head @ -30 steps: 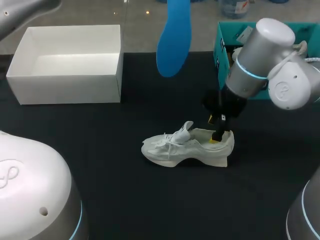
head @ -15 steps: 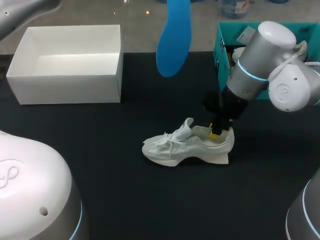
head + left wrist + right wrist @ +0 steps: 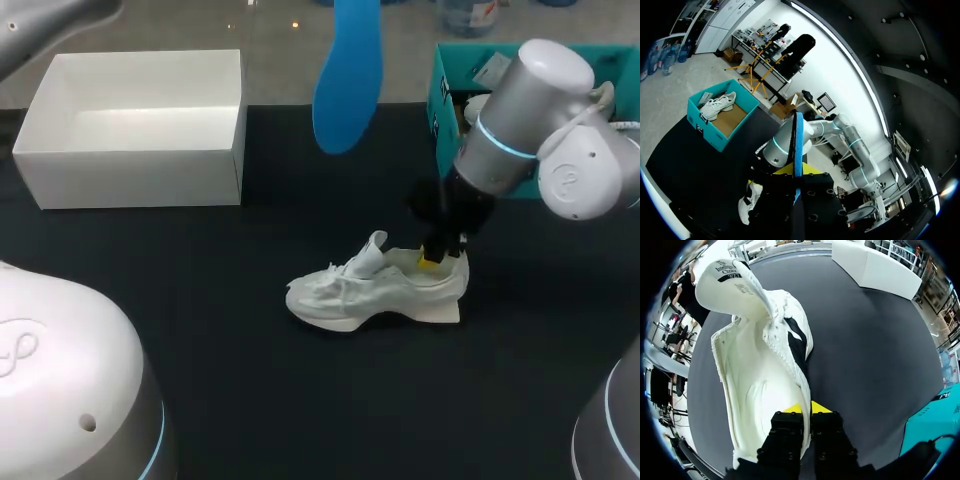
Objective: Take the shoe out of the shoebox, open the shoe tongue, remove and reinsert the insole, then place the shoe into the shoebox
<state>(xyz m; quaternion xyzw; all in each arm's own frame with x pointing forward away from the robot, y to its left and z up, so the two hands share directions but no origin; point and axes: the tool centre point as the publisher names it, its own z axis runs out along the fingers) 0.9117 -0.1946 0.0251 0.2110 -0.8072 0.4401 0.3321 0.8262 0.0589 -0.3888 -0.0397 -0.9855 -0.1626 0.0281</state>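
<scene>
Shoe [image 3: 375,285] on black table [image 3: 250,400], in right gripper [image 3: 806,409] pinch; insole [image 3: 348,85] seemingly in left gripper [image 3: 797,171]

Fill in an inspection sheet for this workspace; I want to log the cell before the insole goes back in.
Surface: black table, bare in front of the shoe.
Job's things: white shoe stands on its sole mid-table with the tongue lifted; blue insole hangs in the air above the far edge; white shoebox sits open and empty at far left.
Clutter: teal box at far right, with a second shoe in it.
Grippers: left gripper has its jaws shut on the insole; right gripper has its jaws shut on the shoe's collar by the heel, one inside, one outside.
Cables: nothing seen on the table.
Surroundings: nothing seen reaching over the table.
</scene>
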